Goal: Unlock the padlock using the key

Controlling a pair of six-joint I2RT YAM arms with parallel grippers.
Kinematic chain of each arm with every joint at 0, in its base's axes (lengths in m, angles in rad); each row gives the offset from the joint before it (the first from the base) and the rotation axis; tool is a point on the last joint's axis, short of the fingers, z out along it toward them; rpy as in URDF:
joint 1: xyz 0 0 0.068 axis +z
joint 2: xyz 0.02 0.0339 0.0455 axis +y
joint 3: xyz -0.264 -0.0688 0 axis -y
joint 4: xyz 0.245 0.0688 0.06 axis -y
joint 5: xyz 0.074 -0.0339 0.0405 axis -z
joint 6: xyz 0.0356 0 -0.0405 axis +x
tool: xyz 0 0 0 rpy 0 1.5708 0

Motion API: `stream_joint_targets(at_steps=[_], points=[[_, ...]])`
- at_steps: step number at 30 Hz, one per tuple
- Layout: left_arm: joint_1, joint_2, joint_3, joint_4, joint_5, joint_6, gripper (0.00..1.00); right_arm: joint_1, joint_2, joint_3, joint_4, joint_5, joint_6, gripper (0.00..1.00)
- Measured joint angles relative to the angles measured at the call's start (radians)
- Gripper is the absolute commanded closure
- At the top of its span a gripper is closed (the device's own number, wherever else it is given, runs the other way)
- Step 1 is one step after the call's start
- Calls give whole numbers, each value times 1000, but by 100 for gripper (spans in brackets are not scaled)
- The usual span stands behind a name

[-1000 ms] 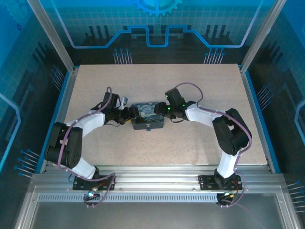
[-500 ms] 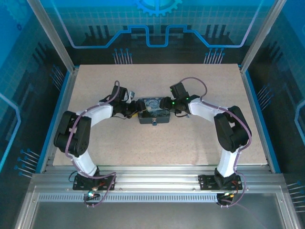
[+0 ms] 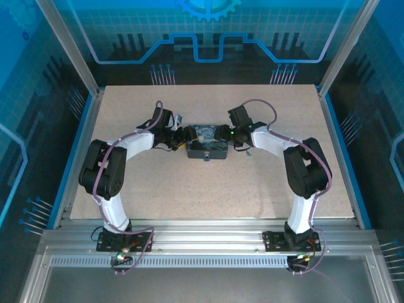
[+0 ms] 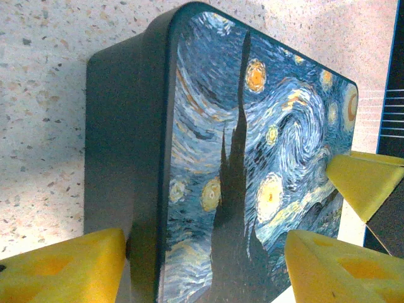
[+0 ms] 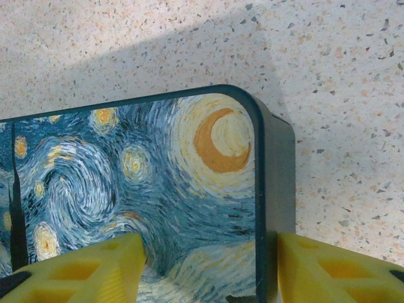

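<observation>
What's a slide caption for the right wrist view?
Right gripper straddles a corner of the painted tin on the speckled table.

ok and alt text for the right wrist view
A dark-sided tin with a swirling night-sky picture and an orange crescent moon on its lid lies on a speckled table. The right gripper, open, has its yellow fingertips either side of the tin's wall.

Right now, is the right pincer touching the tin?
Cannot tell. Right wrist view: right pincer straddles the wall of the tin, fingers close; no plain contact or gap.
</observation>
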Motion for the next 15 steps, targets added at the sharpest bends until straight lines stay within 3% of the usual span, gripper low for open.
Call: stream_joint_targets(at_steps=[15], points=[[-21, -43, -39, 3, -24, -4, 25, 0, 4, 16, -26, -19, -35, 30]])
